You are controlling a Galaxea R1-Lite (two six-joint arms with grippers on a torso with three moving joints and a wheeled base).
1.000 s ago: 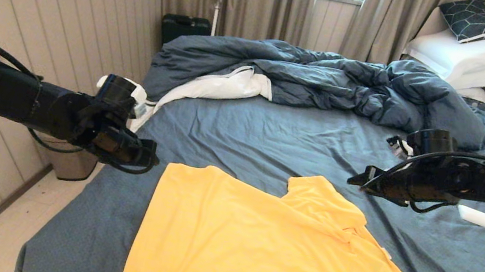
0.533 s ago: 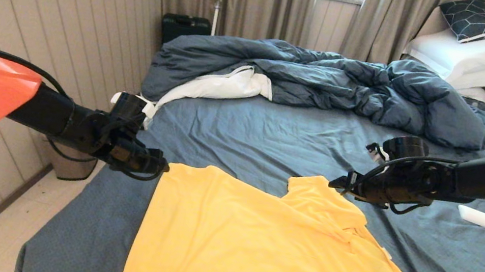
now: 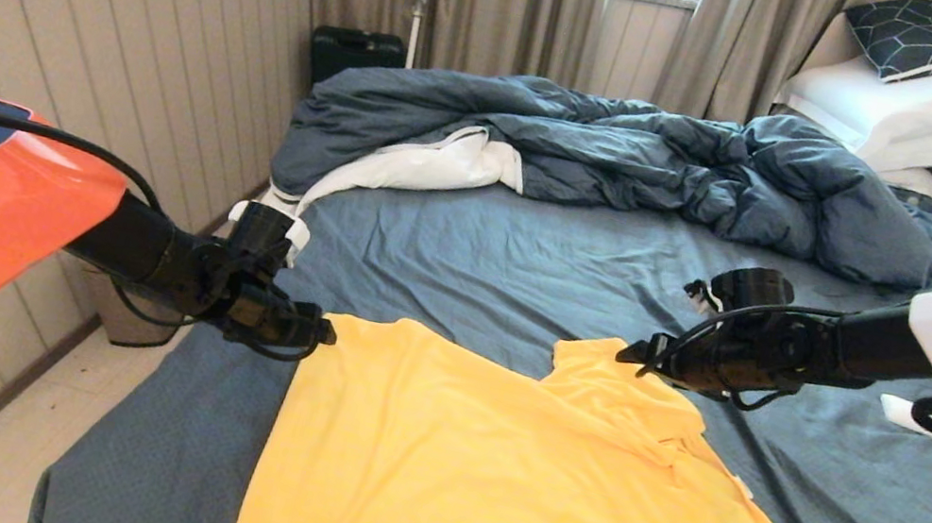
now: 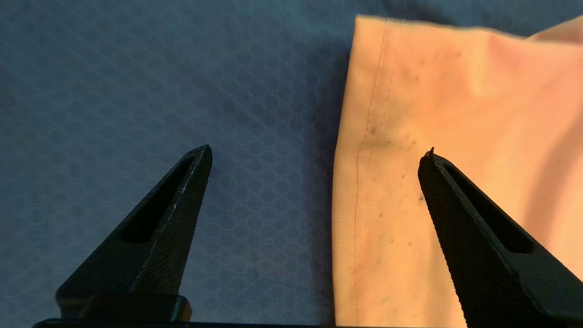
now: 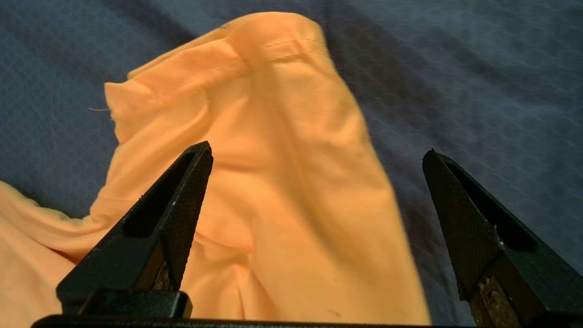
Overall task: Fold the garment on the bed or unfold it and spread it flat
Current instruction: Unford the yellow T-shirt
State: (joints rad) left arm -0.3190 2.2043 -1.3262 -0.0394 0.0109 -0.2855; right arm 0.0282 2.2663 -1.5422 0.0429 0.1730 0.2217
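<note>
You have the yellow T-shirt [image 3: 521, 492] lying on the near part of the bed [image 3: 525, 253], its body mostly flat and one part bunched up into a peak at the far right. Your left claw [image 3: 324, 334] sits right at the shirt's far left corner, prongs spread wide: in the left wrist view the stitched hem [image 4: 364, 150] runs between them, one prong over bare sheet, the other over yellow cloth. Your right claw [image 3: 630, 356] hangs at the raised peak, also spread wide and holding nothing; the right wrist view shows the bunched fold [image 5: 273, 136] between its prongs. Beyond the shirt you have a broad stretch of bare sheet before the rumpled duvet [image 3: 619, 154]. To the right there is open sheet too, with a white object [image 3: 895, 409] lying near the right arm
</note>
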